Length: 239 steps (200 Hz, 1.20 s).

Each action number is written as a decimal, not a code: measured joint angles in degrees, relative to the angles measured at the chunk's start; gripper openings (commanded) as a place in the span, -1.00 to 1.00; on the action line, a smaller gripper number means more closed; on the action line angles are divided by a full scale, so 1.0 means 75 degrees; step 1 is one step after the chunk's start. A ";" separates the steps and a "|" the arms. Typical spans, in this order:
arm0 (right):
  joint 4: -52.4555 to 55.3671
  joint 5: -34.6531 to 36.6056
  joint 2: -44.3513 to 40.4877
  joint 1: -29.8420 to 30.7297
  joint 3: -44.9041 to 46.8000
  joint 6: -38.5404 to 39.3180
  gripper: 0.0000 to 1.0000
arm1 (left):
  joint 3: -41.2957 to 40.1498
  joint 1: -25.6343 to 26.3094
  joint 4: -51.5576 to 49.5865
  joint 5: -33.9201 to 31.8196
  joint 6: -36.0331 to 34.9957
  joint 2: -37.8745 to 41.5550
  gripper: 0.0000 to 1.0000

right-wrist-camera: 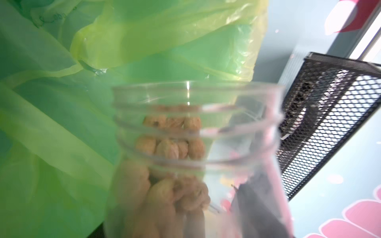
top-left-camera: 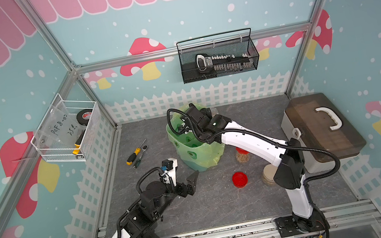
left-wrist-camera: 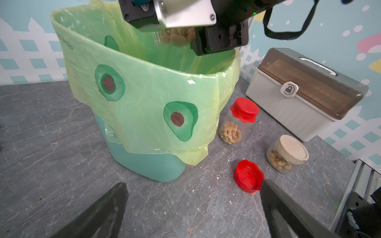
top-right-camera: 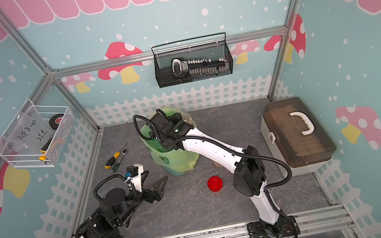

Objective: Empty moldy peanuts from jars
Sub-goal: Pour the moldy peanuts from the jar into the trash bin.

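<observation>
Handwritten "PCF 8-0" and "25" (the trailing characters are unclear) are seen on a clear bag in the white wire basket. A padlock symbol is shown on the latch of the grey box.

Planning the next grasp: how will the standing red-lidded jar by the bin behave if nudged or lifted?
The red-lidded jar stands tall and narrow, so a sideways nudge would likely tip it. Peanuts fill only its lower part, so it is probably light. Its clear smooth wall may be slippery to grasp.
</observation>
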<state>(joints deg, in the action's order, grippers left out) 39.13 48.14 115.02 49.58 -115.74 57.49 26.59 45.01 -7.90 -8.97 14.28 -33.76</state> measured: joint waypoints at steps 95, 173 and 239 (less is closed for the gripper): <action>-0.2363 0.0076 -0.0315 0.0047 0.1239 0.2398 -0.14 | 0.0000 -0.0009 0.0000 0.0032 -0.0026 -0.0012 0.98; -0.2815 0.0073 -0.1186 0.0146 0.1411 0.3139 -0.11 | 0.0000 -0.0044 0.0000 0.0087 -0.0026 0.0029 0.98; -0.2827 0.0073 -0.1230 0.0189 0.1740 0.3244 -0.09 | 0.0000 -0.0050 0.0000 0.0114 -0.0023 0.0044 0.98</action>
<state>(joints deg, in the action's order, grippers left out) 17.93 48.69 105.80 51.00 -102.69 81.82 26.59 44.64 -7.90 -8.12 14.11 -33.43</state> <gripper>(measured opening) 0.615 0.988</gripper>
